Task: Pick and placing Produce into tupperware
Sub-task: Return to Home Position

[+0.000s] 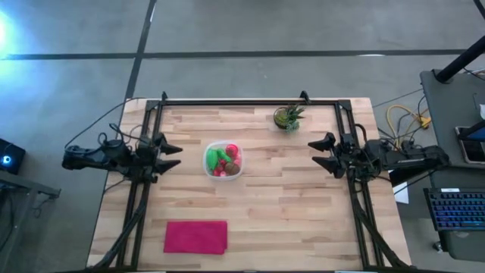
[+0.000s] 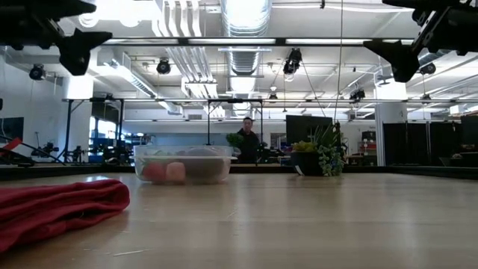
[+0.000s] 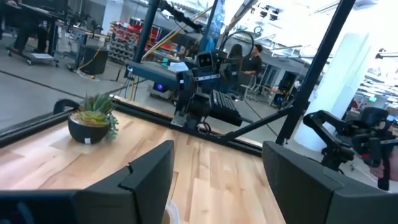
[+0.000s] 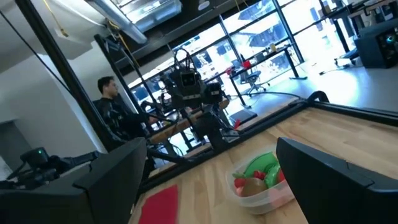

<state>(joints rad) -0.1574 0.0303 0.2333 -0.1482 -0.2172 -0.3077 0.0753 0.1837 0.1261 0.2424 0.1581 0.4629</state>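
Observation:
The clear tupperware (image 1: 223, 160) stands on the table's middle, a little toward the left and far side, with the produce (image 1: 223, 161) inside: green pieces, red and pink ones and a brown lump (image 4: 251, 185). In the low view it shows as a clear tub (image 2: 184, 163) with pink pieces (image 2: 166, 172). My left gripper (image 1: 171, 154) hovers open at the table's left edge, pointing level toward the container. My right gripper (image 1: 321, 152) hovers open at the right edge, facing it. Both are clear of everything.
A spiky green potted plant (image 1: 288, 117) stands near the far edge, right of centre. A flat magenta cloth (image 1: 196, 236) lies near the front edge, left of centre. A black frame (image 1: 250, 100) runs around the table. A person (image 2: 247, 142) stands in the room beyond.

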